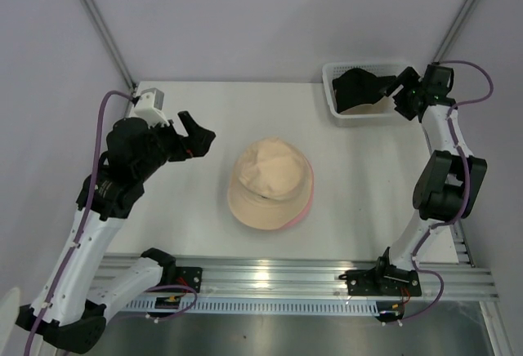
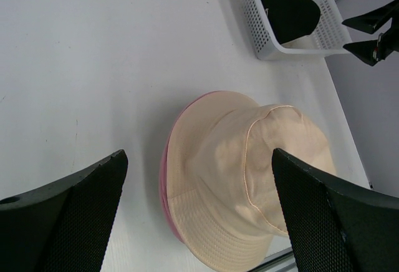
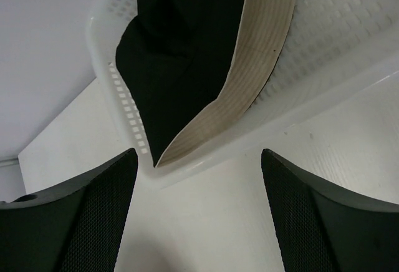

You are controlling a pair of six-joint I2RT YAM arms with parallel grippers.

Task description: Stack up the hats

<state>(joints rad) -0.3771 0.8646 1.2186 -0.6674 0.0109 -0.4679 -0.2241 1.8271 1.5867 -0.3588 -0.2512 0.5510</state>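
- The flat white table (image 1: 188, 217) stands between pale grey walls (image 1: 261, 13). A ribbed metal rail (image 1: 278, 278) runs along its near edge.
- The soft beige fabric bucket hat (image 1: 268, 180) lies at the table centre, on top of a pink fabric hat (image 1: 306, 207) that shows only its brim edge.
- The left gripper (image 1: 196, 130) hangs at 9 o'clock from this pile, apart from it, with jaws wide and empty.
- A black floppy hat (image 1: 358, 88) lies in the white plastic mesh basket (image 1: 333, 103) at 1 o'clock, with beige ribbed fabric against it.
- The right gripper (image 1: 395, 86) is at 3 o'clock of the basket, just beside its rim, wide and holding nothing.
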